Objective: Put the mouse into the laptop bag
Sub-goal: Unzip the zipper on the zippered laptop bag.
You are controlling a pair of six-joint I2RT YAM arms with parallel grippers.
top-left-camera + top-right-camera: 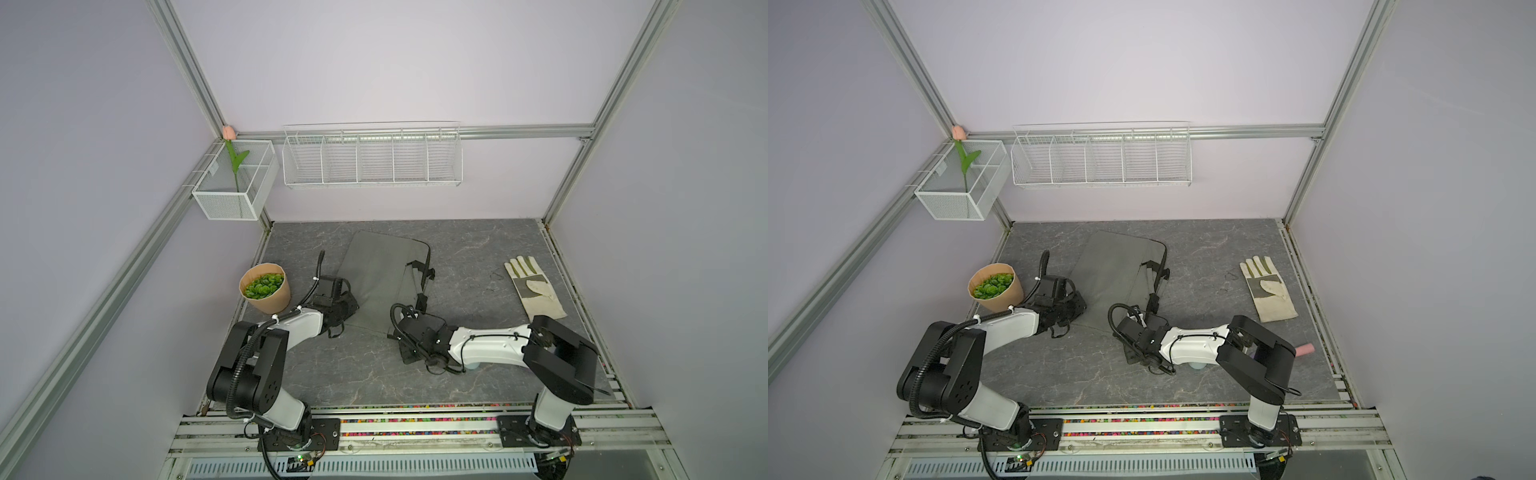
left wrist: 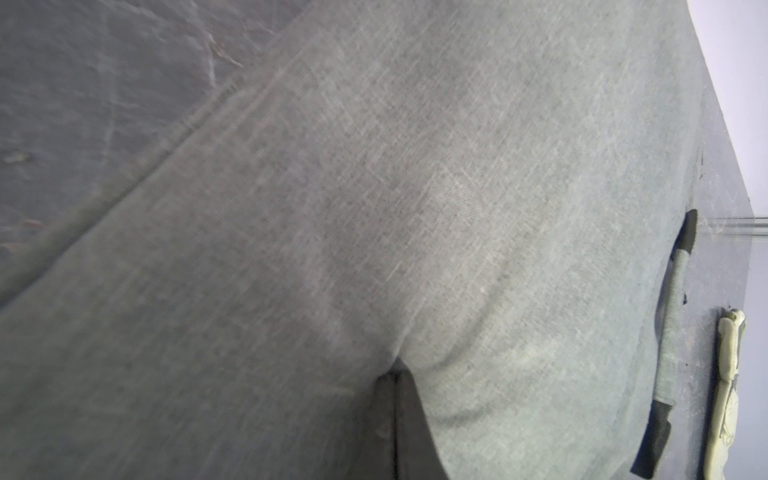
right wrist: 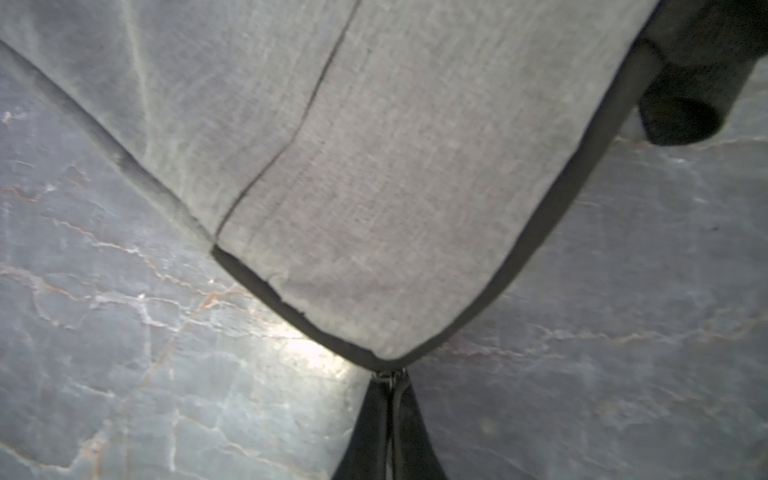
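The grey laptop bag (image 1: pixel 380 270) (image 1: pixel 1115 268) lies flat at the middle back of the table. My left gripper (image 1: pixel 352 309) (image 2: pixel 395 376) is at the bag's near left edge, shut, with a fold of the grey fabric (image 2: pixel 415 249) bunched at its tips. My right gripper (image 1: pixel 398 329) (image 3: pixel 390 376) is at the bag's near right corner (image 3: pixel 386 349), shut on the zipper pull there. Only a sliver of the pale mint-blue mouse (image 1: pixel 472 366) (image 1: pixel 1198 365) shows on the table, under my right forearm.
A white-and-grey work glove (image 1: pixel 534 289) (image 2: pixel 727 395) lies at the right. A tan pot of green plants (image 1: pixel 266 289) stands close to my left arm. White wire baskets (image 1: pixel 372 158) hang on the back wall. A pink object (image 1: pixel 1308 350) lies behind my right elbow.
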